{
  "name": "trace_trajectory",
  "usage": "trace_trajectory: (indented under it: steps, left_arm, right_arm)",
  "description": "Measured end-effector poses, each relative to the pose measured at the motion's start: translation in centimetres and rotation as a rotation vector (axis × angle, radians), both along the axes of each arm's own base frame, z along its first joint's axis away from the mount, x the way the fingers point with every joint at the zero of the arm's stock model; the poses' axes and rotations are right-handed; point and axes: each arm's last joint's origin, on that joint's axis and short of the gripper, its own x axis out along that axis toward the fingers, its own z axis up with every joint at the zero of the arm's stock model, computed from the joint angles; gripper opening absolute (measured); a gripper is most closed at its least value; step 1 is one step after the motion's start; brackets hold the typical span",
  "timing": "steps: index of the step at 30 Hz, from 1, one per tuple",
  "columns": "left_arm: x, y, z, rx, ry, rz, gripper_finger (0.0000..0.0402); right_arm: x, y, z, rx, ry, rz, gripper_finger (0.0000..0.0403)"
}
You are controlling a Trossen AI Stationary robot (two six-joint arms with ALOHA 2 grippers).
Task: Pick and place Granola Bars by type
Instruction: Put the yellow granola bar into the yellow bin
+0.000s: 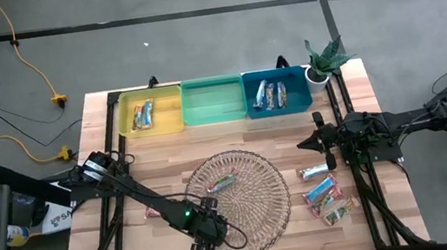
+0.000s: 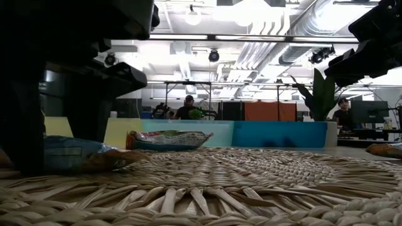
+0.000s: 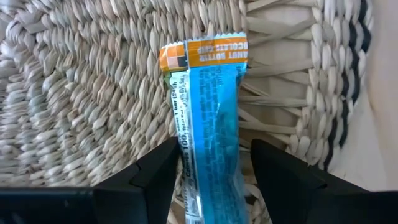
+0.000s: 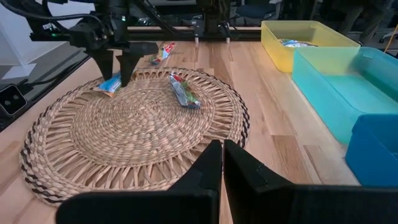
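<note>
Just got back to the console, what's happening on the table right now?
The left hand is down on the wicker tray, its fingers open on either side of a blue granola bar at the tray's edge, not yet closed on it. Another bar lies on the tray. The right hand waits shut near the blue bin.

Three plastic bins (image 1: 212, 101), one wicker tray (image 1: 253, 182), one potted plant (image 1: 322, 59), two arms (image 1: 132, 191).

Woven wicker tray (image 3: 74, 93) rough, matt; blue bar (image 3: 211, 124) wrapper glossy, crinkled; wood table (image 4: 273, 134) smooth
</note>
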Motion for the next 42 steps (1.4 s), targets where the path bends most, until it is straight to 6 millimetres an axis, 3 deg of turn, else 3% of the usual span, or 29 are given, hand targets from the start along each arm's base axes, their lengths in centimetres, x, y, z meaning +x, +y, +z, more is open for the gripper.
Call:
trace_trajectory:
  steps: [8, 19, 26, 32, 42]
  left_arm:
    - [0.0, -0.1, -0.7, 0.001, 0.02, -0.004, 0.019]
    - [0.1, -0.1, -0.8, -0.007, 0.023, -0.006, 0.0081]
    - [0.0, -0.1, -0.2, -0.006, 0.006, -0.004, 0.0063]
    - [-0.5, 0.6, 1.9, 0.01, -0.046, -0.023, 0.0061]
    - [-1.6, 3.6, 10.0, -0.065, -0.263, 0.012, 0.006]
  right_arm:
    - [0.0, 0.0, 0.0, 0.0, 0.003, 0.0, 0.0]
    - [0.0, 0.0, 0.0, 0.0, 0.003, 0.0, 0.0]
    - [0.0, 0.0, 0.0, 0.0, 0.003, 0.0, 0.0]
    - [0.0, 0.0, 0.0, 0.0, 0.003, 0.0, 0.0]
    - [0.0, 0.0, 0.0, 0.0, 0.002, 0.0, 0.0]
